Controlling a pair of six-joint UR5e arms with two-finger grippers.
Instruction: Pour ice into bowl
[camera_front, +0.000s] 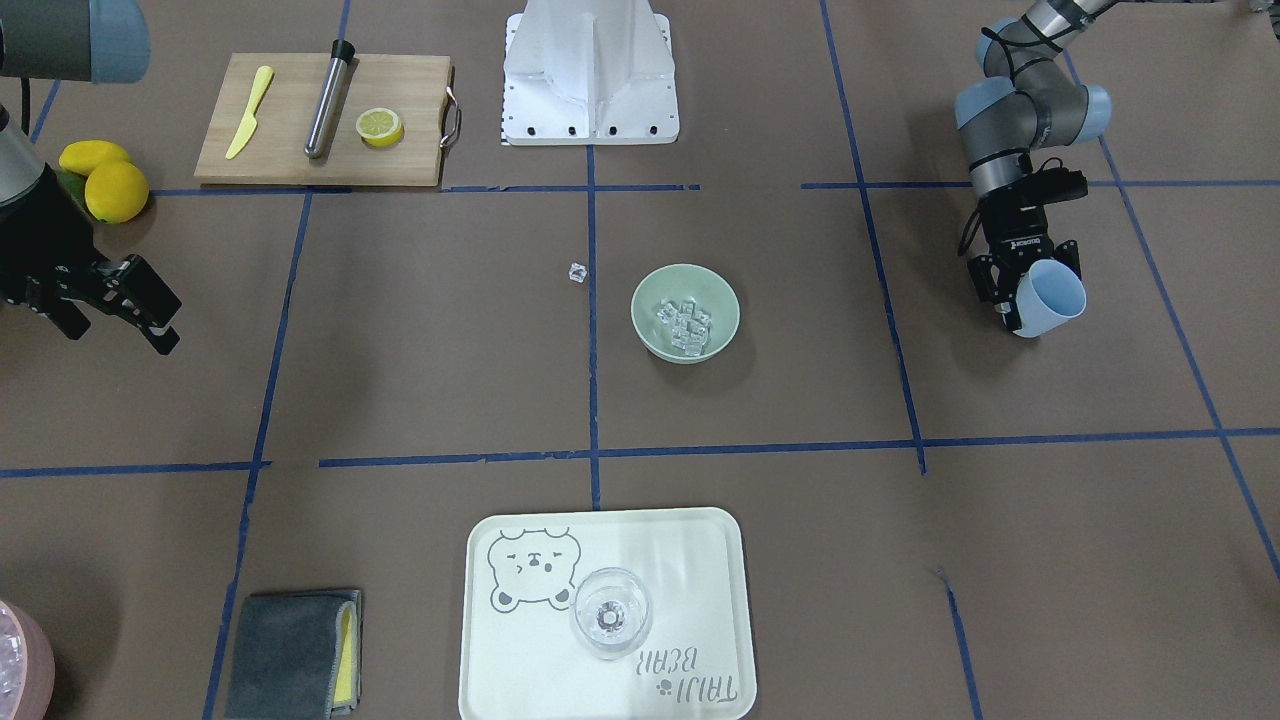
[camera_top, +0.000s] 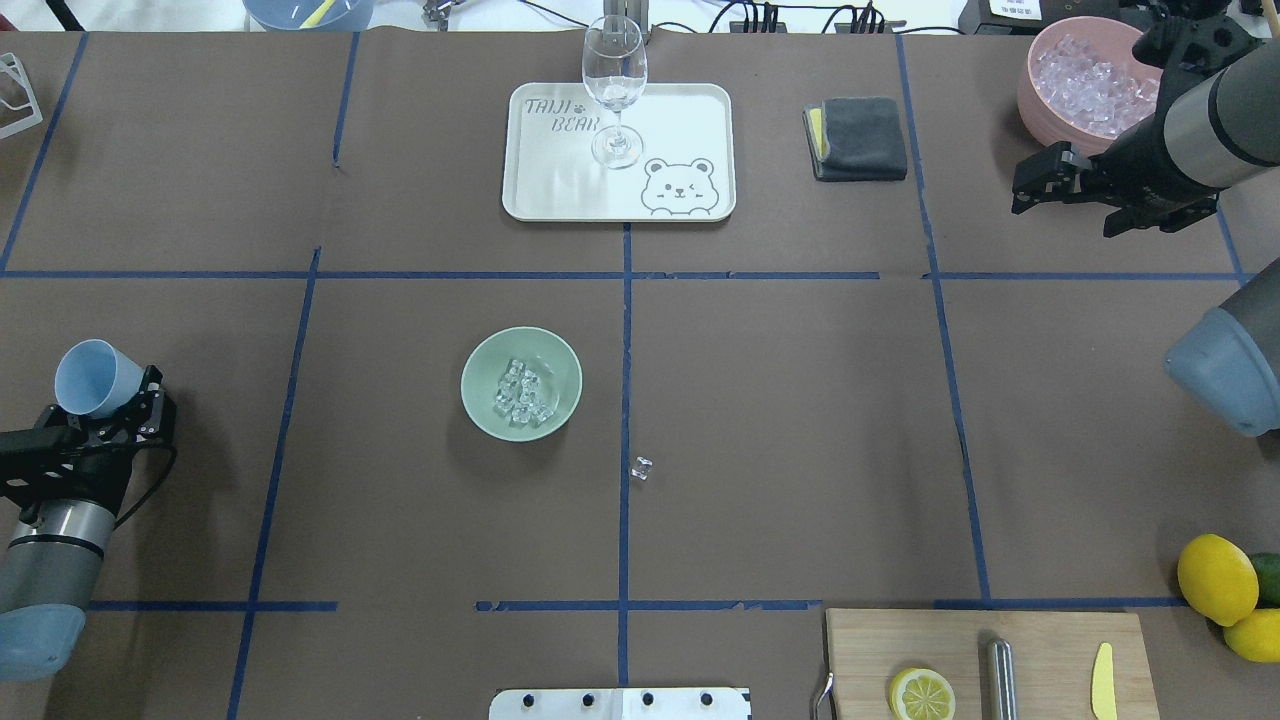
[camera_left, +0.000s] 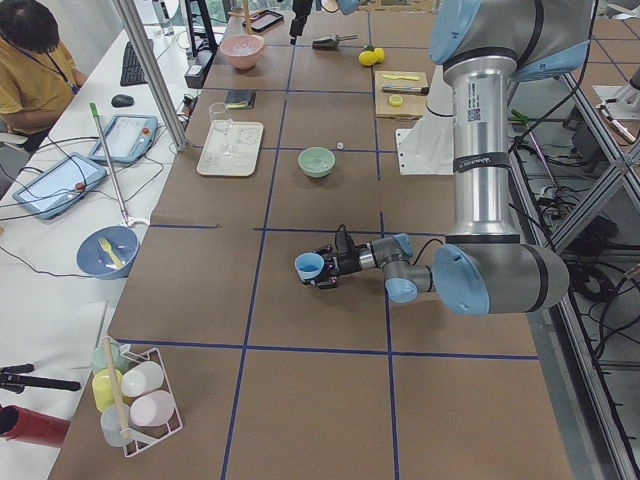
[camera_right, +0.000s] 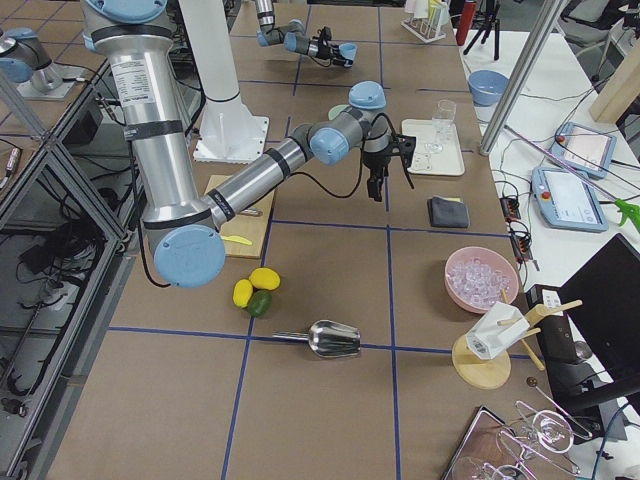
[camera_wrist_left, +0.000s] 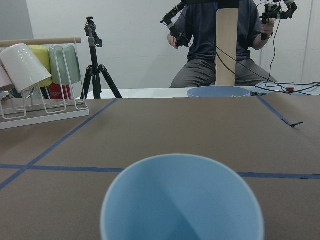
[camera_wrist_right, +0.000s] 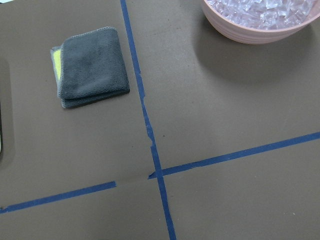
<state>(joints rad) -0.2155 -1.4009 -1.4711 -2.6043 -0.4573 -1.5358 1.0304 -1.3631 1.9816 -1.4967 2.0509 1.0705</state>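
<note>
The pale sage-green bowl (camera_front: 685, 312) (camera_top: 521, 383) stands near the table's middle with several clear ice cubes (camera_front: 684, 325) (camera_top: 524, 392) inside it. One stray ice cube (camera_front: 577, 272) (camera_top: 641, 467) lies on the table beside the bowl. My left gripper (camera_front: 1030, 290) (camera_top: 125, 395) is shut on a light blue cup (camera_front: 1050, 297) (camera_top: 95, 378), tilted on its side, far from the bowl. The cup looks empty in the left wrist view (camera_wrist_left: 182, 200). My right gripper (camera_front: 165, 320) (camera_top: 1020, 190) is open and empty above the table near the pink container.
A pink container of ice (camera_top: 1085, 80) (camera_wrist_right: 260, 17) and a folded grey cloth (camera_top: 857, 138) (camera_wrist_right: 90, 67) are at the far right. A white tray (camera_top: 560, 190) holds a wine glass (camera_top: 614, 90). A cutting board (camera_front: 410, 130) and lemons (camera_front: 110, 180) sit near the robot's base.
</note>
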